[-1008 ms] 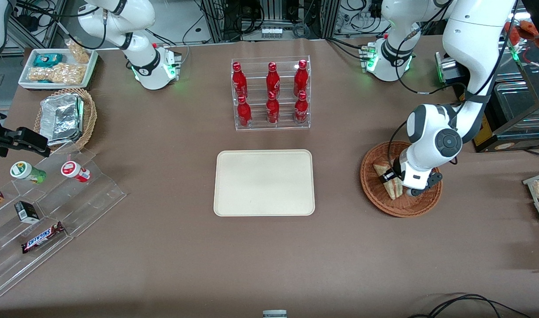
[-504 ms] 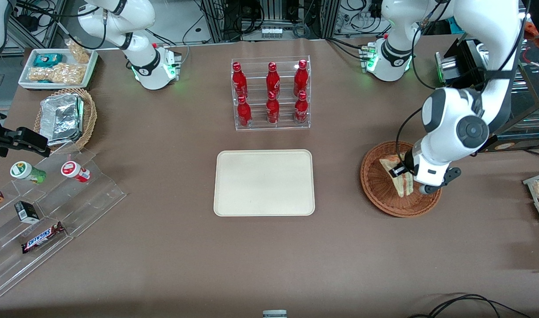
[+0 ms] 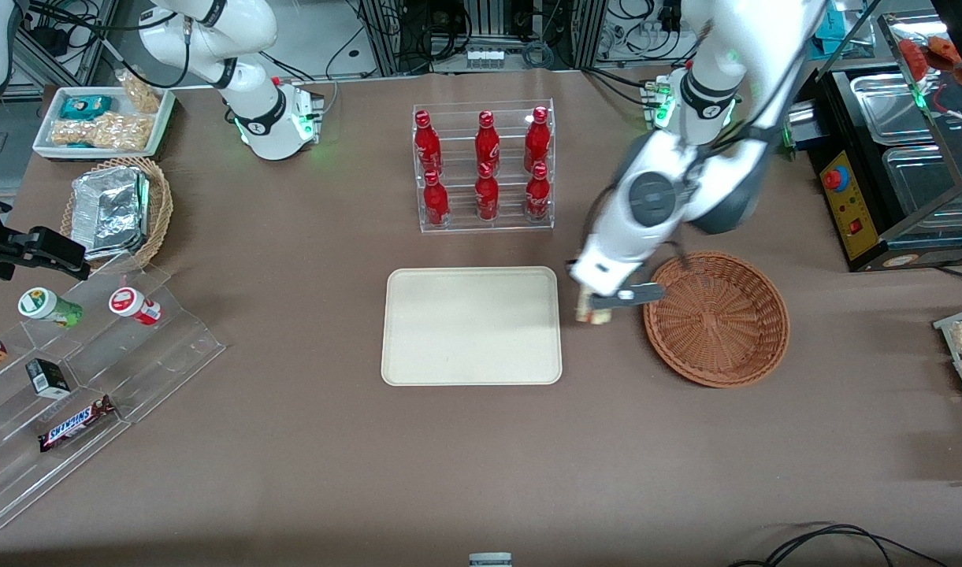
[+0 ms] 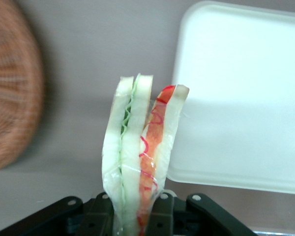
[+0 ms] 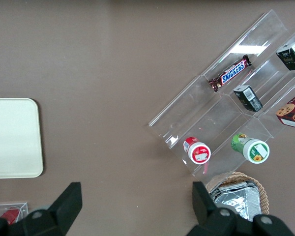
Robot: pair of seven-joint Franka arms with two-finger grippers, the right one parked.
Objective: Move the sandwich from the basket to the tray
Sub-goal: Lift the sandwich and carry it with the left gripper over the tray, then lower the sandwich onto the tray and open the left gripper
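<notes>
My left gripper [image 3: 593, 311] is shut on the sandwich [image 3: 592, 308] and holds it above the table, between the basket [image 3: 717, 319] and the tray [image 3: 472, 325]. In the left wrist view the sandwich [image 4: 140, 147] stands upright between the two black fingers [image 4: 99, 216], white bread with green and red filling in clear wrap; the gripper [image 4: 130, 219] grips its lower end. The reddish-brown wicker basket [image 4: 10, 93] holds nothing. The cream tray [image 4: 246, 93] is bare.
A clear rack of red bottles [image 3: 484, 167] stands farther from the front camera than the tray. A clear stepped display with snacks [image 3: 79, 370], a small tan basket with a foil packet [image 3: 118, 209] and a white snack bin [image 3: 102, 120] lie toward the parked arm's end.
My gripper lifted the sandwich out of the basket and carried it sideways toward the tray. The basket now holds nothing.
</notes>
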